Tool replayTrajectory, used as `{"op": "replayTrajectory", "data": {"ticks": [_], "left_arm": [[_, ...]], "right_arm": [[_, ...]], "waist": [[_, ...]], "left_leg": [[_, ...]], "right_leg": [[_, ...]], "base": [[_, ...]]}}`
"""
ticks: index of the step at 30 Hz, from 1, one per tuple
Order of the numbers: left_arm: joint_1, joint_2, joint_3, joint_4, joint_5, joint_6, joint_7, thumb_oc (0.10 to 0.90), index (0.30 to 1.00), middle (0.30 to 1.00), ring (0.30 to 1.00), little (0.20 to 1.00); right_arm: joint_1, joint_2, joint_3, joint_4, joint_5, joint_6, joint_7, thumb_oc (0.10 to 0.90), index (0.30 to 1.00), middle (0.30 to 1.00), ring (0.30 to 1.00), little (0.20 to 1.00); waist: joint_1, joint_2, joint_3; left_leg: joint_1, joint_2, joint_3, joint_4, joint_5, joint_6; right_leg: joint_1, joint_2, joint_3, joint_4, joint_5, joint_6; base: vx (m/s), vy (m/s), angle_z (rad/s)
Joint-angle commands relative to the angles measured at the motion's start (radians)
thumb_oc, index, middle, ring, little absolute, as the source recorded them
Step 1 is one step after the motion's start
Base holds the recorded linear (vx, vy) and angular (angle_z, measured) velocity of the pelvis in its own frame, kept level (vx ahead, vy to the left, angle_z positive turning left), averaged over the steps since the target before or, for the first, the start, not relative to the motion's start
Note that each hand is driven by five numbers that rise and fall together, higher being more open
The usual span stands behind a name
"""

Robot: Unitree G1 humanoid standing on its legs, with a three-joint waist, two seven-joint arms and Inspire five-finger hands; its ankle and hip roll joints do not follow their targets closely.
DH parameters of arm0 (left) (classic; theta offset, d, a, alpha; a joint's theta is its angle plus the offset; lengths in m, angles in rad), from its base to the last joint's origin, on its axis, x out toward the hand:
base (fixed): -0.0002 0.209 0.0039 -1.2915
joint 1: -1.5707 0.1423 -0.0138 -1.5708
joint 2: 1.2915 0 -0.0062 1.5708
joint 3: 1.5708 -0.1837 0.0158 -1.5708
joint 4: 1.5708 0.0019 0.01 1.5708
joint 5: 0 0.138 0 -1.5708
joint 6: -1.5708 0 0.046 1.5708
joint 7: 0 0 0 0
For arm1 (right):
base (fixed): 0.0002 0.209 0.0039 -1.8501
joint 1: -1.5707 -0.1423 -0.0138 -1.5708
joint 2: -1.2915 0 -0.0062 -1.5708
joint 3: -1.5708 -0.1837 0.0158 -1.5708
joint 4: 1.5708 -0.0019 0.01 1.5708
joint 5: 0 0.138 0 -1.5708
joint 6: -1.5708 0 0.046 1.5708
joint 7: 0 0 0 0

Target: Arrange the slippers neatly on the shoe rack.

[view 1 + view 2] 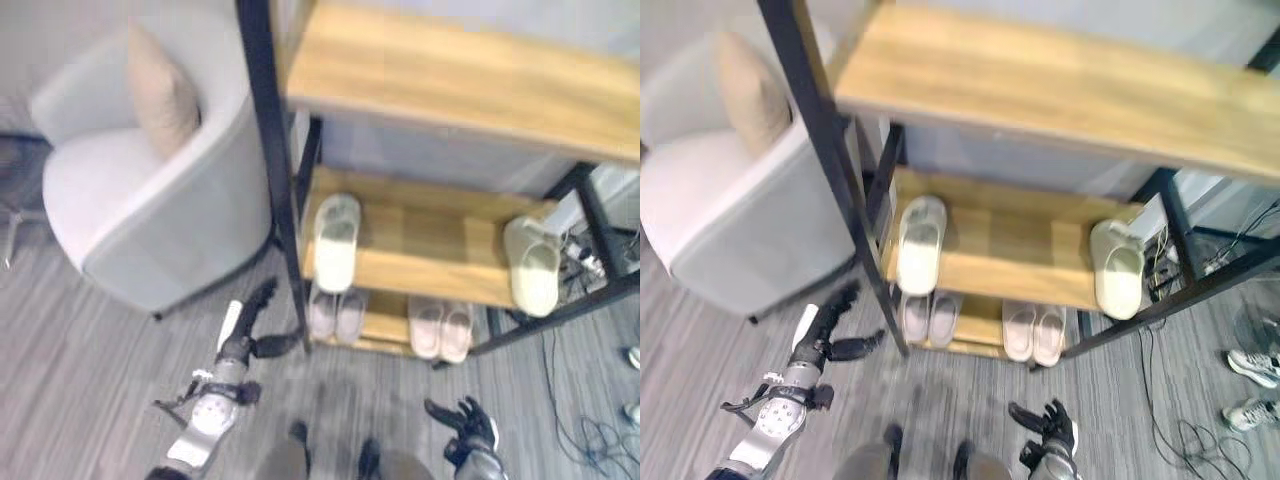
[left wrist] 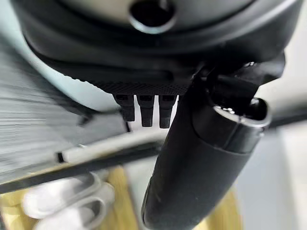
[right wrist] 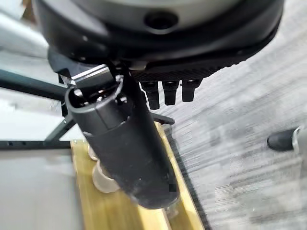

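The shoe rack [image 1: 272,180] has wooden shelves in a black frame. On its middle shelf lie two pale green slippers, one at the left end [image 1: 336,240] and one at the right end [image 1: 533,265], far apart. Two pairs of pinkish slippers [image 1: 337,313] [image 1: 441,328] sit side by side on the bottom shelf. My left hand [image 1: 245,340] hovers over the floor just left of the rack's front post, fingers straight, holding nothing. My right hand [image 1: 470,430] hangs low in front of the rack, fingers spread and empty. The left wrist view shows a pinkish pair [image 2: 67,206] past the thumb.
A grey armchair [image 1: 150,210] with a beige cushion [image 1: 160,95] stands left of the rack, close to my left arm. Cables [image 1: 580,420] trail on the floor at the right. A person's shoes [image 1: 1252,366] are at the far right edge.
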Motion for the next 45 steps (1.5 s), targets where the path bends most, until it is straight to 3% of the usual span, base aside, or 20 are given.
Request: {"op": "replayTrajectory", "data": {"ticks": [1,6,8,13,15,19,24,26,28,34,39,43,45], "left_arm": [[-0.006,-0.019,-0.073,-0.141,-0.017,-0.038,-0.183,0.8,0.9,0.9,0.9,0.9],[0.007,-0.048,-0.115,-0.22,-0.172,0.0,-0.292,0.8,0.9,0.9,0.9,0.9],[-0.027,-0.04,-0.167,-0.266,-0.212,0.039,-0.358,0.8,0.9,0.9,0.9,0.9],[-0.06,-0.031,-0.189,-0.3,-0.205,0.095,-0.417,0.8,0.9,0.9,0.9,0.9],[-0.059,0.001,-0.165,-0.334,-0.07,0.114,-0.428,0.8,0.9,0.9,0.9,0.9],[0.106,-0.033,-0.008,-0.229,0.124,0.125,-0.344,0.8,0.9,0.9,0.9,0.9],[0.166,-0.029,0.018,-0.165,0.199,0.137,-0.357,0.8,0.9,0.9,0.9,0.9],[0.218,0.0,0.007,-0.259,0.015,0.142,-0.462,0.8,0.9,0.9,0.9,0.9],[0.215,0.009,0.001,-0.311,-0.058,0.151,-0.487,0.8,0.9,0.9,0.9,0.9],[0.005,0.017,-0.075,-0.415,0.024,0.135,-0.472,0.8,0.9,0.9,0.9,0.9],[-0.167,-0.015,-0.144,-0.445,0.002,0.126,-0.459,0.8,0.9,0.9,0.9,0.9],[-0.282,-0.047,-0.189,-0.452,-0.05,0.104,-0.429,0.8,0.9,0.9,0.9,0.9],[-0.312,-0.071,-0.181,-0.434,-0.062,0.108,-0.389,0.8,0.9,0.9,0.9,0.9]], "right_arm": [[0.005,-0.091,-0.012,-0.011,-0.073,0.025,0.029,0.8,0.9,0.9,0.9,0.9],[-0.008,-0.089,-0.053,0.034,-0.002,0.034,0.029,0.8,0.9,0.9,0.9,0.9],[-0.004,-0.071,-0.08,0.014,0.086,0.023,0.037,0.8,0.9,0.9,0.9,0.9],[0.008,-0.066,-0.11,0.004,0.117,0.032,0.041,0.8,0.9,0.9,0.9,0.9],[0.021,-0.066,-0.123,-0.006,0.115,0.049,0.054,0.8,0.9,0.9,0.9,0.9],[0.063,-0.069,-0.133,-0.029,0.101,0.058,0.081,0.8,0.9,0.9,0.9,0.9],[0.087,-0.089,-0.129,-0.042,0.062,0.068,0.088,0.8,0.9,0.9,0.9,0.9],[0.09,-0.116,-0.13,-0.046,0.026,0.084,0.098,0.8,0.9,0.9,0.9,0.9],[0.098,-0.119,-0.126,-0.055,0.011,0.084,0.104,0.8,0.9,0.9,0.9,0.9],[0.089,-0.103,-0.091,-0.051,-0.009,0.079,0.115,0.8,0.9,0.9,0.9,0.9],[0.095,-0.102,-0.068,-0.071,-0.023,0.071,0.121,0.8,0.9,0.9,0.9,0.9],[0.092,-0.114,-0.064,-0.081,-0.03,0.063,0.1,0.8,0.9,0.9,0.9,0.9],[0.08,-0.123,-0.054,-0.083,-0.032,0.061,0.086,0.8,0.9,0.9,0.9,0.9]], "waist": [[-0.038,0.061,-0.104],[-0.052,0.082,-0.124],[-0.076,0.106,-0.116],[-0.1,0.128,-0.118],[-0.1,0.138,-0.121],[-0.073,0.139,-0.112],[-0.067,0.144,-0.104],[-0.069,0.16,-0.105],[-0.074,0.165,-0.105],[-0.098,0.165,-0.099],[-0.12,0.16,-0.072],[-0.128,0.119,-0.02],[-0.117,0.115,-0.015]], "left_leg": [[0.185,0.033,0.002,-0.294,0.066,-0.034],[0.212,0.028,0.016,-0.329,0.08,-0.039],[0.187,0.022,0.019,-0.329,0.098,-0.05],[0.185,0.02,0.027,-0.329,0.092,-0.053],[0.19,0.017,0.039,-0.329,0.087,-0.056],[0.198,0.026,0.044,-0.329,0.088,-0.06],[0.193,0.028,0.042,-0.329,0.096,-0.067],[0.193,0.031,0.042,-0.329,0.099,-0.071],[0.195,0.034,0.044,-0.329,0.101,-0.074],[0.198,0.055,0.043,-0.329,0.111,-0.093],[0.212,0.088,0.053,-0.319,0.129,-0.106],[0.065,0.086,0.084,-0.059,0.102,-0.111],[0.013,0.033,0.088,-0.028,0.088,-0.084]], "right_leg": [[0.066,0.003,0.005,-0.15,0.081,0.074],[0.124,0.017,0.012,-0.221,0.093,0.077],[0.114,0.018,0.006,-0.204,0.084,0.076],[0.107,0.02,0.013,-0.195,0.081,0.073],[0.127,0.02,0.011,-0.235,0.094,0.076],[0.164,0.034,0.006,-0.279,0.096,0.068],[0.179,0.042,-0.011,-0.303,0.098,0.063],[0.188,0.046,-0.016,-0.311,0.097,0.059],[0.191,0.05,-0.017,-0.312,0.094,0.056],[0.191,0.066,-0.02,-0.297,0.073,0.043],[0.195,0.086,-0.003,-0.296,0.063,0.03],[0.199,0.07,0.0,-0.306,0.065,0.011],[0.2,0.068,0.004,-0.312,0.065,0.011]], "base": [[0.16,-0.058,-0.05],[0.02,-0.058,-0.01],[-0.1,-0.051,0.03],[-0.05,-0.033,0.09],[0.02,-0.081,-0.01],[0.01,-0.105,-0.1],[-0.01,-0.052,0.04],[-0.01,-0.059,-0.03],[0.0,-0.078,-0.03],[0.01,-0.095,0.03],[0.01,-0.134,-0.04],[-0.07,-0.103,-0.07],[0.04,-0.006,0.1]]}}
